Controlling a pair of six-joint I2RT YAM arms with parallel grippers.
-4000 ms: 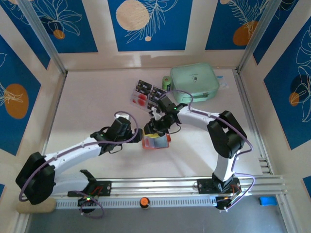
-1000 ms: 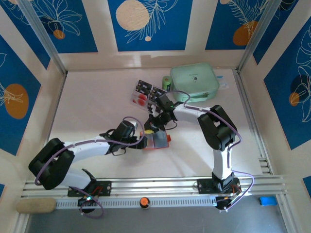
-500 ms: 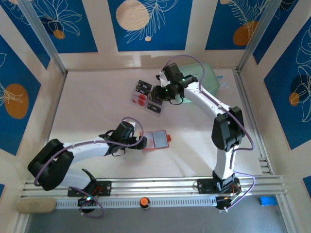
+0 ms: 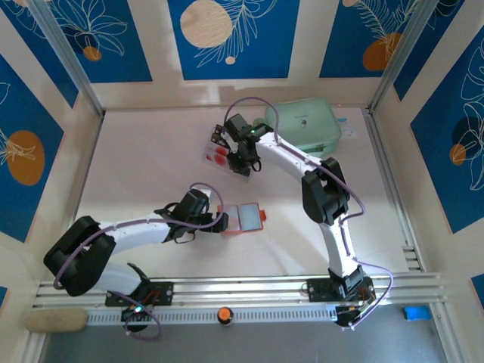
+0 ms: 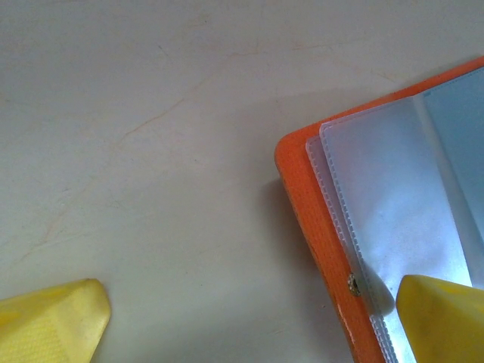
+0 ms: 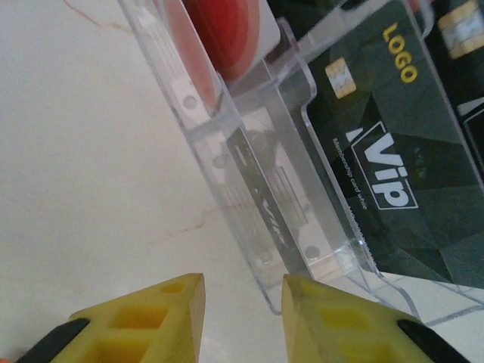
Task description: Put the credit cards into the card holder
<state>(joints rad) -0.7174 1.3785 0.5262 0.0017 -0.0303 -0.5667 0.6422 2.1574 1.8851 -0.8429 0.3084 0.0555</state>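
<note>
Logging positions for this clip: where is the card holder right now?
The card holder lies open on the table near the middle of the top view, its left edge at the left tool.

1 card holder, 1 pouch

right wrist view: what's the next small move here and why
Probably ease the right gripper forward onto the black card and close. Its jaws stand apart and empty, short of the clear stand holding the credit cards, and the card holder lies open with the left gripper at its edge.
</note>
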